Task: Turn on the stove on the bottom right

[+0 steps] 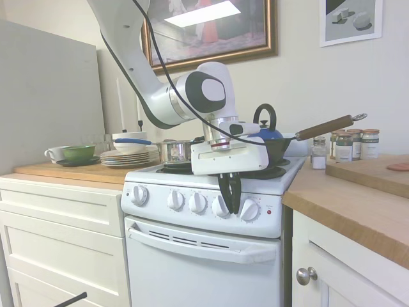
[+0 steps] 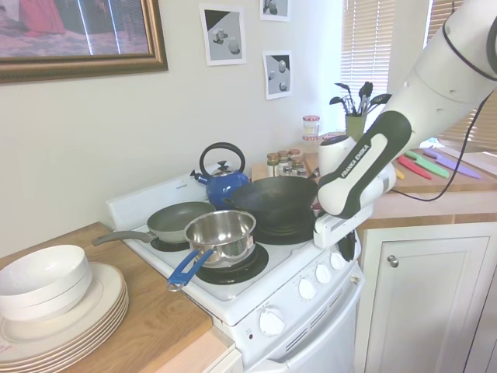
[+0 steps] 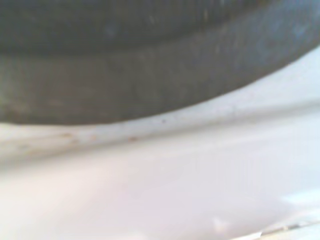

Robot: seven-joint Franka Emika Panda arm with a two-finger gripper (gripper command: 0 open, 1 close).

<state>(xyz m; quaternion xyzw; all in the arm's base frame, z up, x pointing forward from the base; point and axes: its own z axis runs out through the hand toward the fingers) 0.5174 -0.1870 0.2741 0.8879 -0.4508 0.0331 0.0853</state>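
Stove [image 1: 204, 256] between white cabinets. Claw [image 1: 231, 203] points down at knob row, fingers nearly together, in front of panel between fourth knob [image 1: 220, 206] and fifth knob [image 1: 250, 210]; grip on knob unclear.

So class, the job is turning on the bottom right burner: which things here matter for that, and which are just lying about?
Belongs to the job:
stove
knobs
gripper, fingers down in front of the knob row

Just lying about:
kettle
wok
frying pan
saucepan
plates
spice jars
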